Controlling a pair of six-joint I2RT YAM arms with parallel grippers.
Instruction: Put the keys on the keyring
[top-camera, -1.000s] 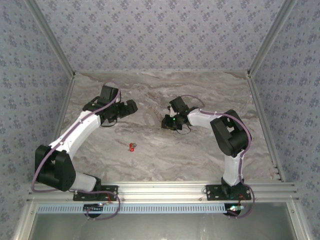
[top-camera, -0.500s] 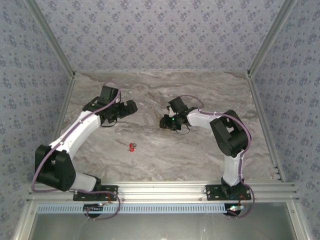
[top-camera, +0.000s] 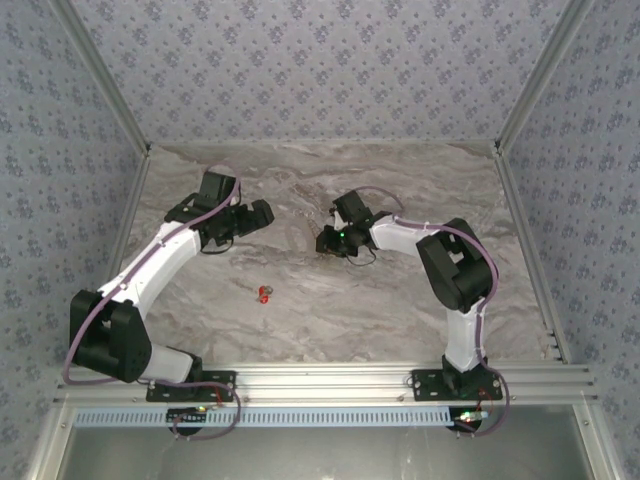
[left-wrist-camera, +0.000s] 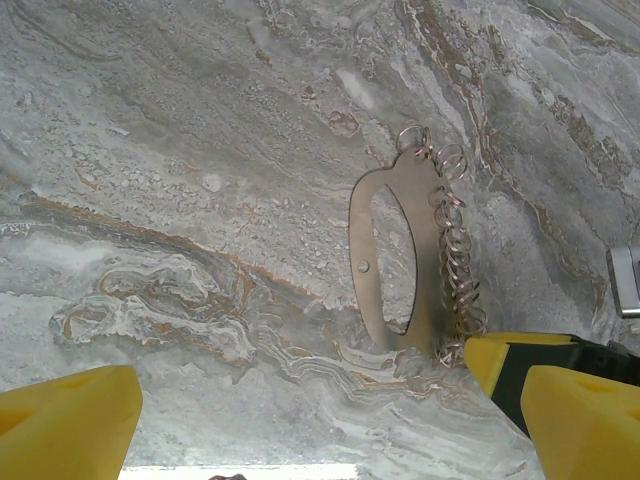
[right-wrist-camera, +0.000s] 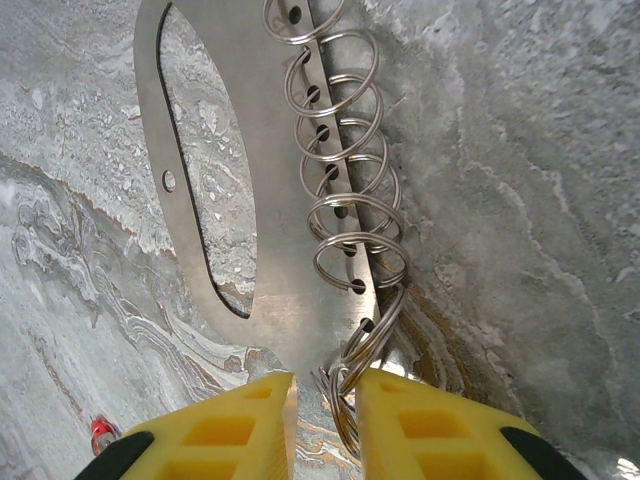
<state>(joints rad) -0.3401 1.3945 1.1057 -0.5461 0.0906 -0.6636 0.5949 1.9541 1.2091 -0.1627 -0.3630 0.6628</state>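
1. Silver aluminium rail (top-camera: 330, 380) runs along the near edge and carries both arm bases. The grey-and-tan marbled table (top-camera: 400, 310) starts right behind it.
2. Tiny bright red key (top-camera: 264, 294) with a silvery bit lies loose on the marble, between the arms and nearer the left arm. It is well apart from the keyring and on none of the rings. In the right wrist view it peeks out beside the left yellow finger (right-wrist-camera: 103, 432).
3. Right gripper (top-camera: 325, 243) is down at the table, mid-depth. The wrist view (right-wrist-camera: 325, 385) shows a narrow gap between the tips, with a bunch of wire loops in it. I cannot tell whether it is actually clamped.
4. The keyring (right-wrist-camera: 285, 320) is a flat grey D-shaped metal plate lying flat on the marble.
   - Its near end sits at the right gripper's fingertips.
   - Thin wire split rings (right-wrist-camera: 340, 150) are threaded through holes along the straight bar.
   - There is one small hole (right-wrist-camera: 168, 180) in the curved side.
5. Left gripper (top-camera: 258, 214) sits a bit farther back and to the left, with its jaws spread wide and nothing between them (left-wrist-camera: 315, 400). Its yellow fingers (left-wrist-camera: 70, 420) frame the keyring (left-wrist-camera: 428, 300) and the rings (left-wrist-camera: 455, 230) ahead of it.
6. Blue-grey flower-patterned walls (top-camera: 320, 70) close off the back and sides.
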